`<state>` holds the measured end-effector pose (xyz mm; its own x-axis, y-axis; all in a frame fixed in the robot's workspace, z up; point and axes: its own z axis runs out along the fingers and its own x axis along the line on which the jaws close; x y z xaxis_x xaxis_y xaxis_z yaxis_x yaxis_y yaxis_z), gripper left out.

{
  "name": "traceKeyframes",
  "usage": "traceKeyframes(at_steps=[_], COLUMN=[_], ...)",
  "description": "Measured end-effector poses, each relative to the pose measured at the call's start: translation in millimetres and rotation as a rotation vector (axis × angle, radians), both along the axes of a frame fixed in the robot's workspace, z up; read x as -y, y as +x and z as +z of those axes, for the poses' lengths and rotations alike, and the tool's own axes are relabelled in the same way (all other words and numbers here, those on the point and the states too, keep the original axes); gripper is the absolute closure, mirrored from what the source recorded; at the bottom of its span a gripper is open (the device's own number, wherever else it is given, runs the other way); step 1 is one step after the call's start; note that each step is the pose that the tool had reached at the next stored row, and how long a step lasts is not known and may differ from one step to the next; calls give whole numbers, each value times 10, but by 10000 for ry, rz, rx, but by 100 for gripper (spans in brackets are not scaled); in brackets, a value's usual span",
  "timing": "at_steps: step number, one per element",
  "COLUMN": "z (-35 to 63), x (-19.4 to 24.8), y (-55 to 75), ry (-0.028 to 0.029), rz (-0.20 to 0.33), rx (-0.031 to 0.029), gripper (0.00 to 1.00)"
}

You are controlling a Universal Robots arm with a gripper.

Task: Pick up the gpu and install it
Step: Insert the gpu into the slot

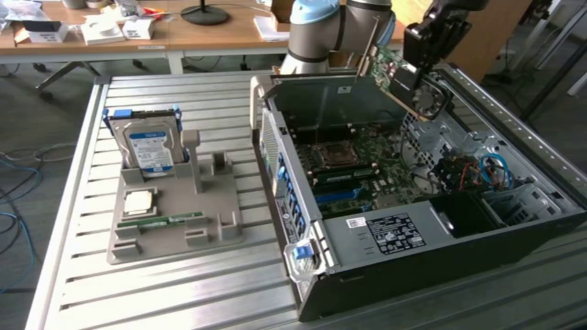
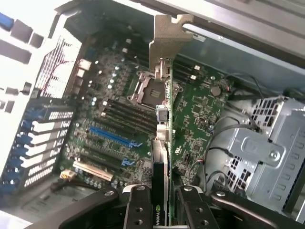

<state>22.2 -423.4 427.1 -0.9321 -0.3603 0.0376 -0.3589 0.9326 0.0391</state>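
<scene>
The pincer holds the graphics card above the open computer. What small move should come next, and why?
Probably a small sideways shift, to bring the card over the long blue slot, before lowering. The pincer holds the card upright above the board, clear of it, and in the wrist view its edge lies apart from that slot.

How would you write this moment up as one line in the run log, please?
pincer: shut on gpu | gpu: held over open computer case, above motherboard | install: not yet done
</scene>
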Motion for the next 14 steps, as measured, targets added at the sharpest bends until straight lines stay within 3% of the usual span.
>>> traceKeyframes(at_steps=[14], z=[-2], x=[0], y=[0], ry=[-65], rz=[2280], rx=[0], gripper=[74])
